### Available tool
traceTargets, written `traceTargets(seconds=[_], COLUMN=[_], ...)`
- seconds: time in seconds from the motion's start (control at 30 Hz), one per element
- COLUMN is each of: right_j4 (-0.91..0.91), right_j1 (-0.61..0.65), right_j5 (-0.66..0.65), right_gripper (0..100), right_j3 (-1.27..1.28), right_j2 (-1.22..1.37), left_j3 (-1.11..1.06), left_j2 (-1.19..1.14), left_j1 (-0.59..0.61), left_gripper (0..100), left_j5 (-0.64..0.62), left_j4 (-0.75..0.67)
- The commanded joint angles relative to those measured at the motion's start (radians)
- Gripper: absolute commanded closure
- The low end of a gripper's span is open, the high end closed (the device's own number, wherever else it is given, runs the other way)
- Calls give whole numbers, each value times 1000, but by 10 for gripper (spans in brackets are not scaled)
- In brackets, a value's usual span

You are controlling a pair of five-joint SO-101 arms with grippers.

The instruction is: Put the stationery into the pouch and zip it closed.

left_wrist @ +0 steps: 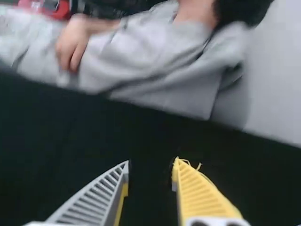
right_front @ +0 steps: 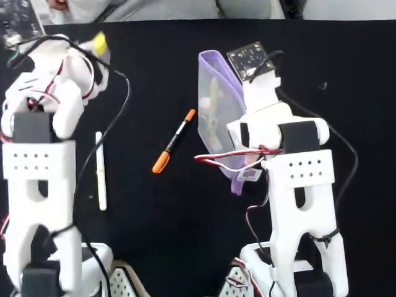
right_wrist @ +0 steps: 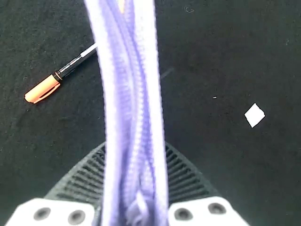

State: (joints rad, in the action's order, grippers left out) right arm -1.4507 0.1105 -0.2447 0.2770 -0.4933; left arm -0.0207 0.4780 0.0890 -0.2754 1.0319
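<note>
My right gripper (right_wrist: 135, 151) is shut on the purple zip edge of the pouch (right_wrist: 129, 70). The translucent pouch (right_front: 215, 108) stands up off the black table in the middle, next to the right arm. A pale yellow long item (right_front: 213, 99) shows through its wall. Left of the pouch on the table lies an orange-capped pen (right_front: 173, 141), also visible beside the zip (right_wrist: 56, 77). Farther left lies a white pen (right_front: 100, 170). My left gripper (left_wrist: 149, 165) is open with nothing in it, raised at the far left corner (right_front: 97, 48).
A small white scrap (right_wrist: 254, 115) lies on the table to the pouch's other side. Cables (right_front: 117, 117) trail from the left arm over the table. A person in grey clothing (left_wrist: 155, 56) sits just past the table's far edge (right_front: 185, 21).
</note>
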Motion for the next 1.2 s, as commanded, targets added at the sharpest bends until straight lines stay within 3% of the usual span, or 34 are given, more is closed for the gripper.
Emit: traceTargets(seconds=[0.0,0.2,0.5,0.83,1.17], right_j4=[6,5,8,11,11], right_j1=[-14,-14,-14,-14,-14], right_j5=[-14,-18,-21,-21,-21], right_gripper=[988,988,988,988,988], right_j3=[28,30,30,30,33], right_j2=[18,18,18,18,18], left_j3=[53,54,48,-280,-321], left_j2=[-144,-410,-603,-598,-597], left_j1=[54,99,117,101,114], left_gripper=[841,841,842,841,841], left_j5=[-5,-2,2,0,0], left_j4=[178,331,417,15,-72])
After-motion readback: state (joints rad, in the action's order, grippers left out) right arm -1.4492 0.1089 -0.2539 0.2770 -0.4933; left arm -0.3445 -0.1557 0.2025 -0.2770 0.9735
